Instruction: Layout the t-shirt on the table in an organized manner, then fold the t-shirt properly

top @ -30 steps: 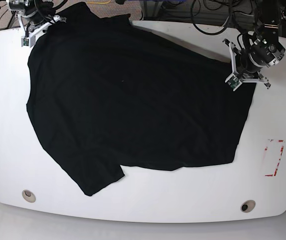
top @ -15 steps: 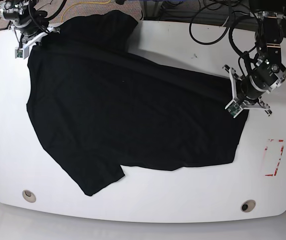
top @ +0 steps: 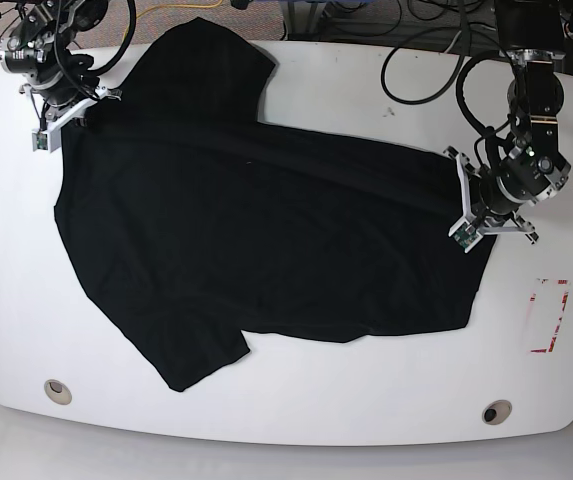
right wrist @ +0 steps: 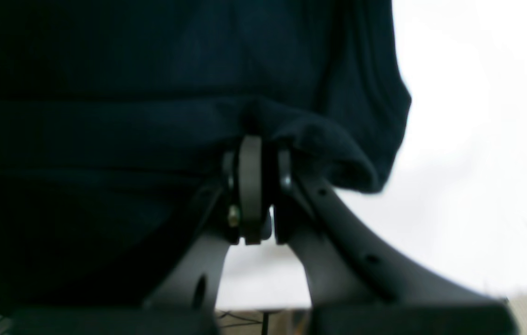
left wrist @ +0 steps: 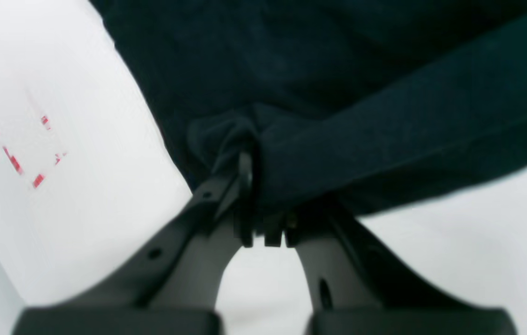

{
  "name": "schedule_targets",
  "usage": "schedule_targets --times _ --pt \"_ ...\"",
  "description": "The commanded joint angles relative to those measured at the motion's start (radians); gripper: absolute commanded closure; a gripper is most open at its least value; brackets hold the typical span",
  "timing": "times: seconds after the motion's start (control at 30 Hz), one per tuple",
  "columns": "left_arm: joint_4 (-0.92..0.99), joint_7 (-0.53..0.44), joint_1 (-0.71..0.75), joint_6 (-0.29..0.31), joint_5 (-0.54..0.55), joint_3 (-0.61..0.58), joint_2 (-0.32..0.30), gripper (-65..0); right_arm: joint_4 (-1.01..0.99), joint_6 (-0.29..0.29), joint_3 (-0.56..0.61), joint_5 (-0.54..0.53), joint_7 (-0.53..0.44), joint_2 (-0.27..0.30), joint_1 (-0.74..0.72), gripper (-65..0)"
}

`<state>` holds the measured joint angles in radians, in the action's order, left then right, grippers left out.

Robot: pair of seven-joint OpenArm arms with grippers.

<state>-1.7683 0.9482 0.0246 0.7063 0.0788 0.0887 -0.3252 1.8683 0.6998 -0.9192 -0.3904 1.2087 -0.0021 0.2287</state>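
The black t-shirt [top: 256, 235] lies spread over the white table [top: 366, 400], one sleeve at the front left and one at the far edge. My left gripper [top: 478, 222] is shut on the shirt's far right corner; the left wrist view shows its jaws [left wrist: 247, 172] pinching bunched black cloth [left wrist: 384, 130]. My right gripper [top: 66, 120] is shut on the shirt's far left corner; the right wrist view shows closed jaws [right wrist: 251, 153] with cloth [right wrist: 151, 93] draped over them.
A red-and-white tape rectangle [top: 550, 315] is at the table's right, also in the left wrist view [left wrist: 12, 125]. Two round holes [top: 58, 390] [top: 496, 411] sit near the front edge. Black cables [top: 426, 50] hang behind the far edge.
Both grippers, holding the shirt's far corners, have come toward the front, the left one farther. The far edge of the shirt has folded forward over the body.
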Motion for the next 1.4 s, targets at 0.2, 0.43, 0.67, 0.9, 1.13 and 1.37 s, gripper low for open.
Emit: schedule_targets --times 0.2,0.43,0.67,0.9,1.13,1.37 --pt "0.095 -0.015 -0.119 -0.008 -0.001 -0.028 -0.012 0.0 -0.074 -0.002 -0.001 -0.003 -0.020 0.058 -0.071 -2.5" --pt "0.175 -0.015 -0.191 -0.008 -0.001 -0.059 -0.012 0.0 -0.147 -0.002 -0.001 -0.003 -0.020 0.096 -0.121 -2.7" --pt "0.242 -0.018 -0.222 -0.008 0.000 -0.062 -0.012 0.0 -0.171 -0.002 -0.001 -0.003 -0.020 0.103 -0.139 -14.4" --pt "0.273 -0.034 -0.243 -0.008 0.000 -0.062 -0.012 -7.9 -0.147 -0.002 -0.005 -0.009 -0.020 0.098 -0.137 -51.0" --pt "0.265 -0.036 -0.243 -0.008 0.002 -0.056 -0.010 -38.2 -0.022 -0.002 -0.002 -0.023 -0.016 0.058 -0.082 -56.3" --pt "0.199 -0.036 -0.243 -0.008 0.006 -0.033 -0.009 -41.3 0.067 -0.002 -0.001 -0.127 -0.014 -0.009 0.022 -55.5"
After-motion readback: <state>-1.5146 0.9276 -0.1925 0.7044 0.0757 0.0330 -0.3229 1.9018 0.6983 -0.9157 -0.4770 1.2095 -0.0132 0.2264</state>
